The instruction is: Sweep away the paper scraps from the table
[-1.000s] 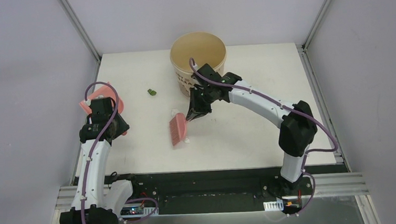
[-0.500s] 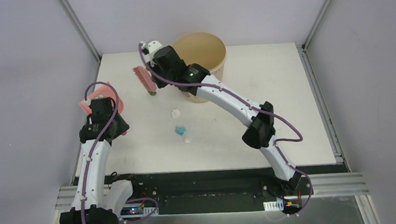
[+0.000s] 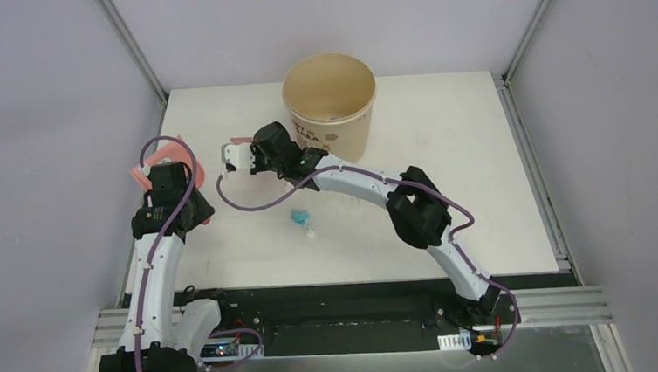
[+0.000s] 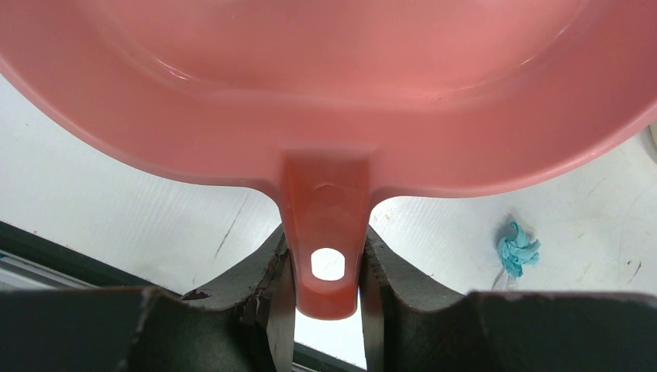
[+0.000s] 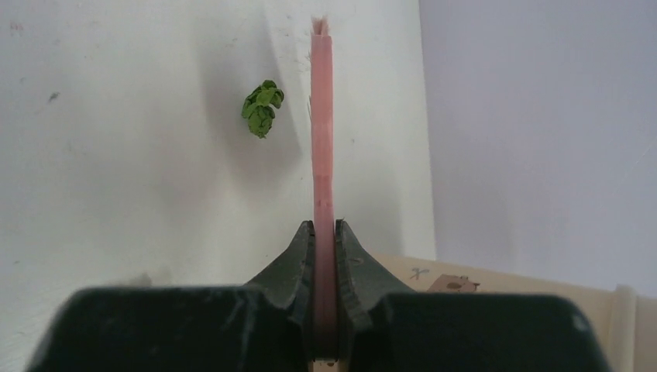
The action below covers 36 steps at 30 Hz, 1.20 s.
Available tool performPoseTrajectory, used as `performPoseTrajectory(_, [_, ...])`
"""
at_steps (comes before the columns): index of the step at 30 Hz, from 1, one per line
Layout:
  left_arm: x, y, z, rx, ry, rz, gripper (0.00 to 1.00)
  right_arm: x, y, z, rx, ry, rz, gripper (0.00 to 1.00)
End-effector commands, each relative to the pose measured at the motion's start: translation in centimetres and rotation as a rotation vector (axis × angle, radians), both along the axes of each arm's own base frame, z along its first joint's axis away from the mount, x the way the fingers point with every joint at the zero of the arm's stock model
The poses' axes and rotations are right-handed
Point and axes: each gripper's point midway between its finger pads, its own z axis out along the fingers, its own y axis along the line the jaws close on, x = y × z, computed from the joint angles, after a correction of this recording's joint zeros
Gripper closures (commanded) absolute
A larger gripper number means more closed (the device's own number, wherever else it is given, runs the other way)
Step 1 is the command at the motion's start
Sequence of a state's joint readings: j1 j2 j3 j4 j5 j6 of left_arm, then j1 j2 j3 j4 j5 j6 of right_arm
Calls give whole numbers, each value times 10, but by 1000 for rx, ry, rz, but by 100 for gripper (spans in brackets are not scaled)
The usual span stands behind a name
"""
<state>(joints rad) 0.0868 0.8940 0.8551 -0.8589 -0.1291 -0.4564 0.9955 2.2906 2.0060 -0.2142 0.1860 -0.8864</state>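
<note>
My left gripper (image 3: 170, 181) is shut on the handle of the pink dustpan (image 3: 143, 173) at the table's (image 3: 445, 143) left edge; the left wrist view shows the jaws (image 4: 325, 260) clamped on the handle of the pan (image 4: 333, 93). My right gripper (image 3: 252, 156) reaches left of the bucket and is shut on the pink hand brush (image 5: 322, 116), seen edge-on, with a green scrap (image 5: 262, 108) just left of it. A blue scrap (image 3: 298, 216) and a white scrap (image 3: 311, 234) lie mid-table. The blue scrap also shows in the left wrist view (image 4: 517, 249).
A tall tan paper bucket (image 3: 330, 98) stands at the back centre of the table, right behind my right wrist; its rim shows in the right wrist view (image 5: 480, 283). Grey walls close in the left, right and back sides.
My right arm carried the brush from the table's middle back to just left of the bucket, beside the green scrap. The blue and white scraps became uncovered. The left arm has not moved.
</note>
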Motion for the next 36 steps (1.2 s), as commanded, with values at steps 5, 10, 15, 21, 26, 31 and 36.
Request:
performPoseTrajectory(5, [8,0,10,7,-57,-14,100,-5,30,12,-107,-342,273,100])
performPoseTrajectory(10, [8,-1,10,6,-57,-20,100,-9,41,-11,-175,-425,388,100])
performPoseTrajectory(15, [8,-1,10,8,-60,-18,100,-33,38,-29,-236,-432,539,100])
performPoseTrajectory(21, [9,-4,9,-4,-59,-32,100,-85,-7,-37,-373,-230,666,100])
performPoseTrajectory(26, [11,-7,9,-12,-59,-47,100,-153,-68,-48,-569,55,710,100])
performPoseTrajectory(31, [13,-11,7,-30,-52,-71,100,-227,-134,-56,-769,243,739,100])
performPoseTrajectory(36, [17,-16,10,-38,-68,-99,100,-258,-168,-26,-746,331,655,100])
